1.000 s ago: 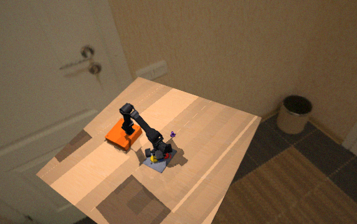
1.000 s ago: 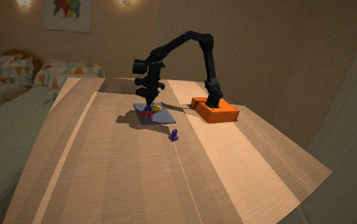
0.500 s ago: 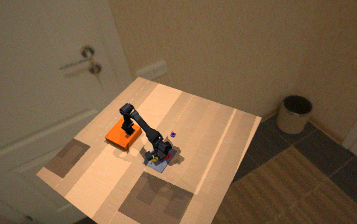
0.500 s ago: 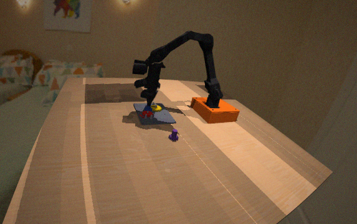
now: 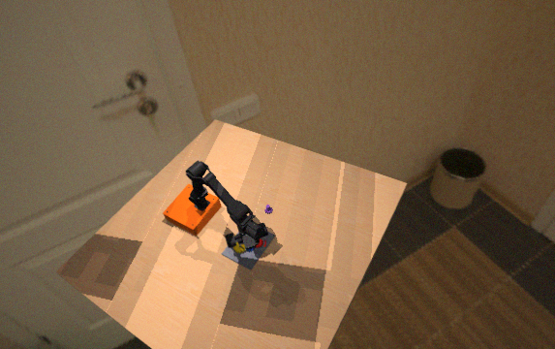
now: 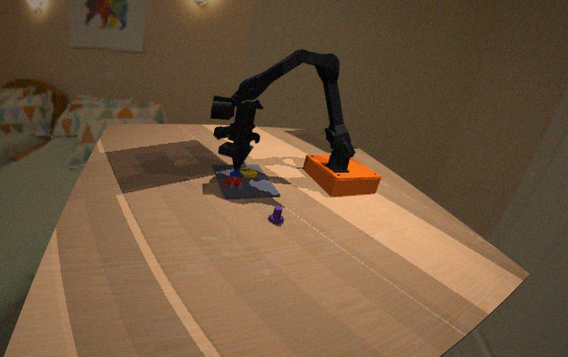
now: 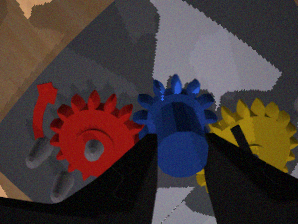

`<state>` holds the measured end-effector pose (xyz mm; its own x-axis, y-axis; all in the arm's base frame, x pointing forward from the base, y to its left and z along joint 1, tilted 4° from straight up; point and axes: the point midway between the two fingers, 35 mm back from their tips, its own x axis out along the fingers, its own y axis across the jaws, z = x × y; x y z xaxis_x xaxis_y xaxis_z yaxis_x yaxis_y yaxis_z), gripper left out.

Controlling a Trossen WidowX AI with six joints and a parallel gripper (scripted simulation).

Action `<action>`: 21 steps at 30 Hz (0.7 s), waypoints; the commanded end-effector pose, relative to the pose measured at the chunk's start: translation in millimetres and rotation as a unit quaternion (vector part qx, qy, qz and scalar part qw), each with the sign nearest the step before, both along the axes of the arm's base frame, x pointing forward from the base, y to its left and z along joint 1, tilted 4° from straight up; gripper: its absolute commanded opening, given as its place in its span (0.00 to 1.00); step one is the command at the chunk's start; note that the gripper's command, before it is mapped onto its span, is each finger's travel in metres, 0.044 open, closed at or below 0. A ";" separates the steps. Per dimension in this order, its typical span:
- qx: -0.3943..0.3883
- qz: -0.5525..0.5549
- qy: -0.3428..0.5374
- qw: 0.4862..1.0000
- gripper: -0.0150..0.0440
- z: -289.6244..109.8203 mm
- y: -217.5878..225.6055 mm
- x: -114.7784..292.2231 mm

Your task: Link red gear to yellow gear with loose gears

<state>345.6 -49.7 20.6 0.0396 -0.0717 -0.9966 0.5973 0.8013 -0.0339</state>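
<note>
Tool [image 5: 252, 240] [image 6: 237, 168] [image 7: 180, 143] held blue gear [image 5: 251, 249] [image 6: 236, 174] [image 7: 182, 156] by its knob, between red gear [image 5: 261, 243] [image 6: 234, 181] [image 7: 75, 142] and yellow gear [image 5: 238, 248] [image 6: 249, 173] [image 7: 267, 125]; seating needed a straight, gentle press, teeth meshed, then level release.

Here on my desk [image 5: 301, 204] [image 6: 204, 278], board [image 5: 238, 257] [image 6: 264, 190] [image 7: 135, 65] beside the arm's base [image 5: 180, 213] [image 6: 355, 185], in my wrist view striped gear [image 7: 270, 130] [image 6: 249, 173] right, arrowed gear [image 7: 75, 132] [image 6: 234, 182] left, knobbed gear [image 7: 175, 107] [image 6: 235, 174] between, loose gear [image 5: 268, 209] [image 6: 277, 218] off the board.
</note>
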 end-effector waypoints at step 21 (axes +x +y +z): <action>0.001 -0.008 0.001 1.000 0.76 90.9 5.6 -7.8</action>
